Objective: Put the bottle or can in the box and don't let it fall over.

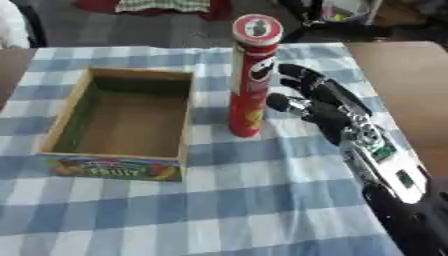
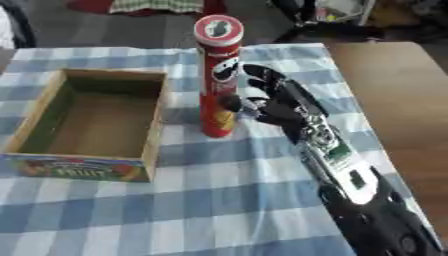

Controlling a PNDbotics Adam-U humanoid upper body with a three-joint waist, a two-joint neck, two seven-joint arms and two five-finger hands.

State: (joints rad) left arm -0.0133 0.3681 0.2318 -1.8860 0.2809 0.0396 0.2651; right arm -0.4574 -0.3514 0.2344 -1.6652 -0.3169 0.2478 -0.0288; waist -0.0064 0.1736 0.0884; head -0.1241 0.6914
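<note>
Your right hand (image 1: 319, 102) sits spread just beside the upright red can (image 1: 251, 75) (whether it touches is unclear), which stands mid-tablecloth (image 1: 262, 200), right of the wooden box (image 1: 184, 145).

Can (image 1: 249, 75): red body, with a dark-and-white logo patch high on the side, a yellow area near the base, and a red-rimmed white lid bearing a dark mark. Box (image 1: 61, 117): tan walls, brown floor, inner left wall tinted green; front panel printed in mixed red, green, yellow and blue with pale lettering. Cloth (image 1: 262, 200) on the table (image 1: 402, 80): blue-and-white check. Table: brown. Right hand (image 2: 276, 107): black fingers (image 2: 262, 75); forearm silver-white with small green marks, black nearer the elbow.
</note>
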